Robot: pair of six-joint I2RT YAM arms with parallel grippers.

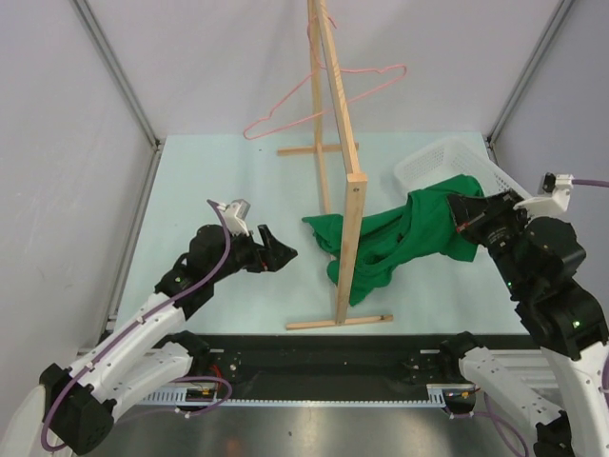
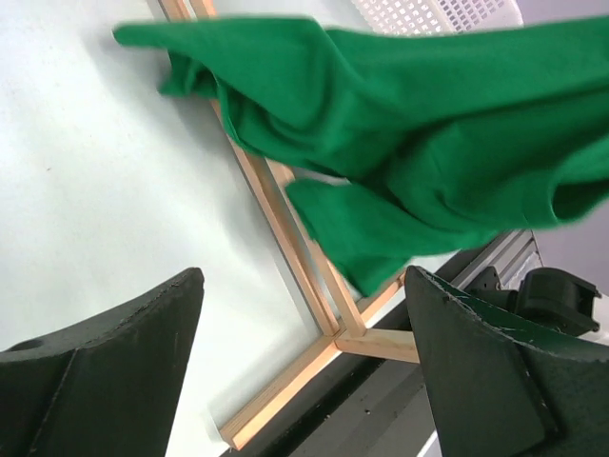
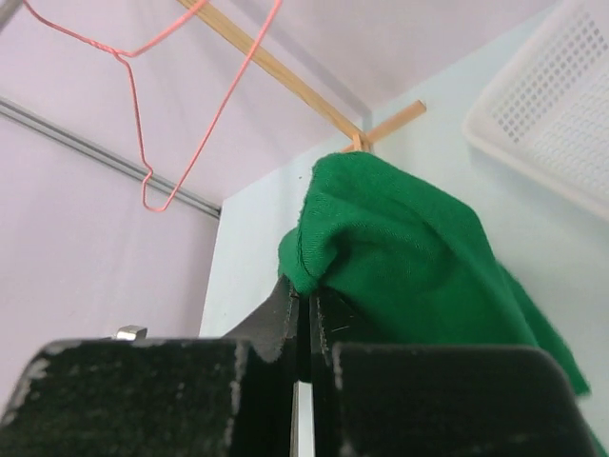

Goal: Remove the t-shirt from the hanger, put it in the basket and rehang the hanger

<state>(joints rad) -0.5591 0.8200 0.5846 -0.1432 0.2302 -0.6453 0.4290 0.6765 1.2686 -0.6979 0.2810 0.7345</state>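
The green t-shirt is off the hanger and stretches across the table past the wooden rack's post. Its left end lies on the table and its right end is lifted. My right gripper is shut on a fold of the t-shirt, with cloth bunched over the right gripper. The pink wire hanger hangs bare near the top of the rack and shows as the hanger in the right wrist view. My left gripper is open and empty, left of the shirt. From the left gripper the t-shirt lies just ahead.
The light wooden rack stands mid-table, and the shirt lies between the rack's front and back base bars. A white mesh basket sits at the back right, partly behind the shirt; the basket also shows in the right wrist view.
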